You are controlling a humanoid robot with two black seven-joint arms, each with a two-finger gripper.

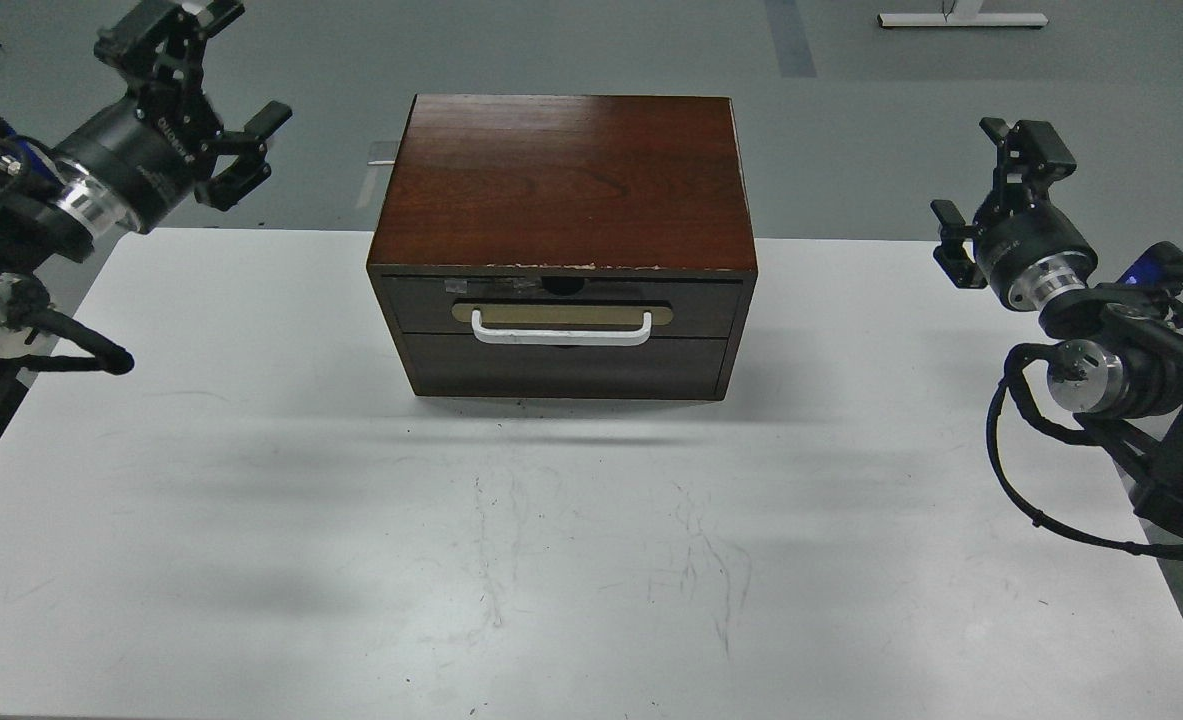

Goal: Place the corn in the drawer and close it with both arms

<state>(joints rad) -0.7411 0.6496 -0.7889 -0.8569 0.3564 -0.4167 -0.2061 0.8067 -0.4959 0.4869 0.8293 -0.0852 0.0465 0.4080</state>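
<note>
Left gripper [213,95]: raised at the far left, above and beyond the table's far-left corner; fingers spread wide with nothing between them; well apart from the cabinet.
Right gripper [994,195]: raised at the far right, over the table's right edge; fingers apart and holding nothing; well apart from the cabinet.
Left arm [26,215]: enters from the left edge; silver wrist ring and black cables visible.
Right arm [1116,375]: enters from the right edge; silver wrist ring visible; a black cable loops below it.
Drawer [561,305]: upper front of the cabinet; pushed in, its face flush with the frame; white bar handle [561,335] on a tan oval plate; top edge chipped, with a patch that looks like tape, though the detail is small.
Lower panel [566,368]: plain dark front just beneath the drawer.
Cabinet [566,175]: dark reddish-brown wooden box; stands at the far centre of the table, front facing near.
Corn: not visible anywhere in the view; the drawer interior is hidden, so its place cannot be told.
Table [551,560]: white top, faintly scuffed near the centre.
Floor [851,130]: grey, beyond the table.
</note>
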